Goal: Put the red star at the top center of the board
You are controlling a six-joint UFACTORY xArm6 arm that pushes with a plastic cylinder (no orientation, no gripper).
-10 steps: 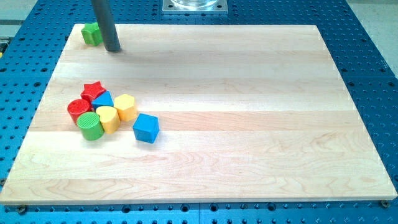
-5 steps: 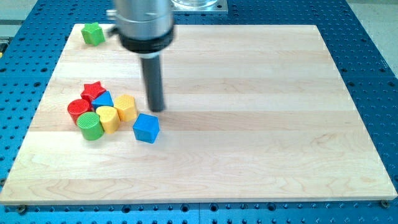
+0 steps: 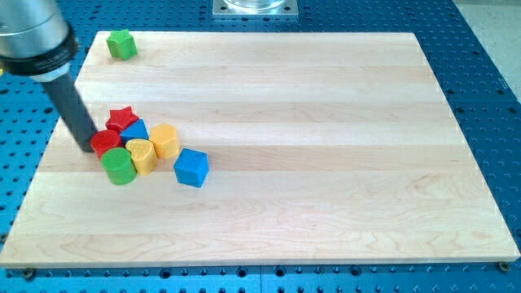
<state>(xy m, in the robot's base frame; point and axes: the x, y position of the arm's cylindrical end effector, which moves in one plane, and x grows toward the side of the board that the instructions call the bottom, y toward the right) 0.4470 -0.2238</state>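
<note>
At the view's left, my tip (image 3: 86,148) touches the red cylinder (image 3: 103,143); no pincer fitted. Red star (image 3: 122,119) sits atop the cluster, against the blue block (image 3: 135,130). Recommend approaching the star from below-left, pushing up-right toward top center.

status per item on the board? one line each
my tip: at the cluster's left edge, against the red cylinder
red star: in the cluster, not at top center
red cylinder: upright, beside the star
green cylinder: upright
yellow blocks: in the cluster
blue block: wedged mid-cluster
blue cube: slightly apart
green block: alone, top-left corner
</note>
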